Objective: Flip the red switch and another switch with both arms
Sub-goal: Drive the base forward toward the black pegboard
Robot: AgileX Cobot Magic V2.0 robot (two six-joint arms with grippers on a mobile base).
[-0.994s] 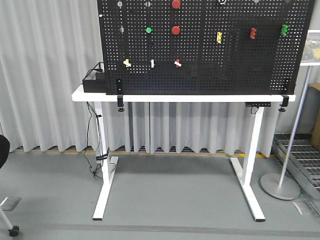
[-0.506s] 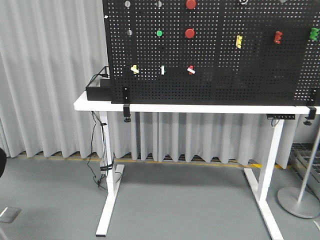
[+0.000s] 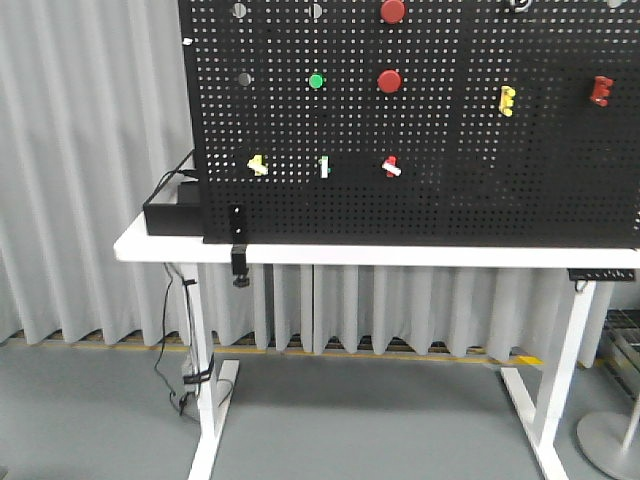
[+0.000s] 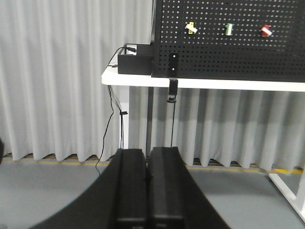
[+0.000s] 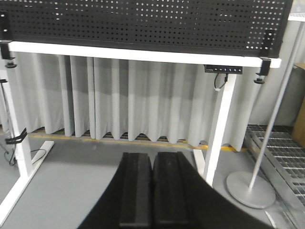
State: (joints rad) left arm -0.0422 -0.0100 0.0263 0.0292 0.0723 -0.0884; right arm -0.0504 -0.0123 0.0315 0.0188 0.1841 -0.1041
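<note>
While the left gripper (image 4: 147, 157) and the right gripper (image 5: 152, 160) hang low, each with jaws pressed together on nothing, the pegboard (image 3: 450, 210) has grown larger in the front view. The red switch (image 3: 391, 167) and the yellow switch (image 3: 258, 165) sit in its lower row, well apart from both grippers. I judge the robot is only approaching; no toggle is done yet.
</note>
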